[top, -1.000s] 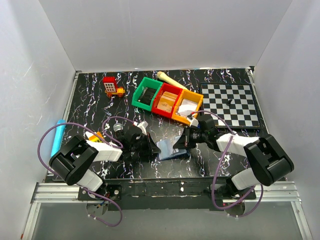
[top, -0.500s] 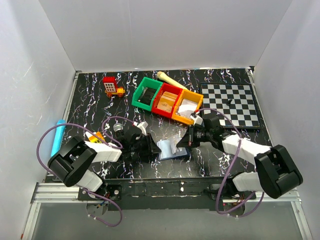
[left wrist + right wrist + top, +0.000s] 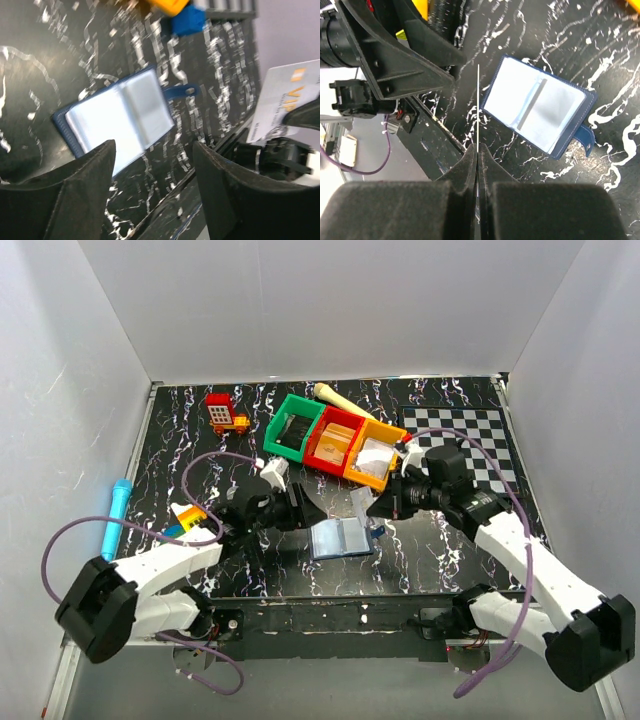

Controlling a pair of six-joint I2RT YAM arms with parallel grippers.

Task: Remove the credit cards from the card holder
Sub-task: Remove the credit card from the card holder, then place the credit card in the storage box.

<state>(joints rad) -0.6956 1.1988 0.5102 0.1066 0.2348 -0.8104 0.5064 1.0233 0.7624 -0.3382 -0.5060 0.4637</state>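
Observation:
The card holder (image 3: 340, 538) lies open and flat on the black marbled table, navy outside and pale blue-grey inside; it also shows in the left wrist view (image 3: 120, 117) and the right wrist view (image 3: 540, 110). My right gripper (image 3: 383, 506) (image 3: 477, 160) hangs above and right of it, shut on a white credit card (image 3: 287, 107), seen edge-on as a thin line (image 3: 478, 100). My left gripper (image 3: 302, 508) (image 3: 155, 180) hovers just left of the holder, open, with nothing between its fingers (image 3: 75, 190).
Green (image 3: 292, 425), red (image 3: 335, 440) and orange (image 3: 372, 455) bins stand behind the holder. A chessboard (image 3: 480, 430) is at the back right, a red toy (image 3: 225, 413) at the back left, a blue marker (image 3: 115, 515) at the left edge. A small blue block (image 3: 187, 20) lies near the holder.
My left gripper has let go of the card holder, opened and risen. The right gripper has pulled the card up and away to the right. The holder now lies flat and open.

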